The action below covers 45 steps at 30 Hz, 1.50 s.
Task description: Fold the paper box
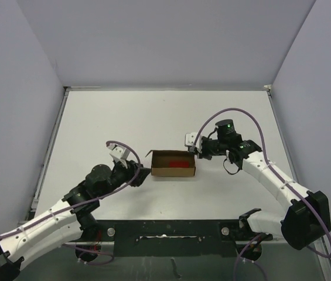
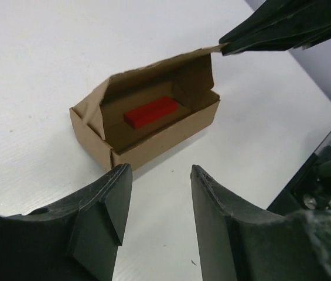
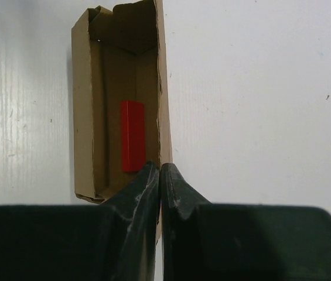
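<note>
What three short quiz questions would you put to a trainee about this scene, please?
1. True or false: the left end effector is clamped on the paper box.
2. What lies inside the box? A) a red block B) a blue ball C) nothing
3. Which end effector pinches the box's raised flap?

Key:
1. False; its jaws stand apart, short of the box.
2. A.
3. The right end effector.
</note>
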Each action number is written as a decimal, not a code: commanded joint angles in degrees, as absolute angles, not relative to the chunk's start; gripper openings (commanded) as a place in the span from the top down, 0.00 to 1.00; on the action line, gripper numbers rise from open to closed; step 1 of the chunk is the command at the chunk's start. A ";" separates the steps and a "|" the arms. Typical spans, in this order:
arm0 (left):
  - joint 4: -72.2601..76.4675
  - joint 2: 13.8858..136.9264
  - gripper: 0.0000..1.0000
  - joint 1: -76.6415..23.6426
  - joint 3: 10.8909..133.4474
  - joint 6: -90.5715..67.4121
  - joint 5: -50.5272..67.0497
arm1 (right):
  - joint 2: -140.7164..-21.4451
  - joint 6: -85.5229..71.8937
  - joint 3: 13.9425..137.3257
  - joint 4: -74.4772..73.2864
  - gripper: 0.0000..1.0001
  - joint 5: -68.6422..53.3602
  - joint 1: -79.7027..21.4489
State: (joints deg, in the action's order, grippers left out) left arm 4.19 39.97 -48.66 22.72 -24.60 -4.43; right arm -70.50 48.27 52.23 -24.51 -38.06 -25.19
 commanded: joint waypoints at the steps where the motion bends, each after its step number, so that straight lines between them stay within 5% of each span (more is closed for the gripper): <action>1: -5.88 32.16 0.56 -48.70 28.20 -29.36 -4.64 | -67.29 49.62 50.96 -24.91 1.00 -39.67 -25.86; 17: -4.47 49.53 0.54 -47.00 35.79 -35.05 -7.70 | -64.09 54.43 47.66 -32.43 0.99 -45.86 -26.04; 28: -6.84 55.84 0.92 -36.49 34.29 -39.27 -1.88 | -64.07 56.51 46.78 -33.17 0.98 -46.71 -26.04; 45: 12.69 72.14 0.95 -35.33 30.30 -45.48 17.61 | -65.04 56.90 46.32 -33.13 0.97 -47.38 -26.10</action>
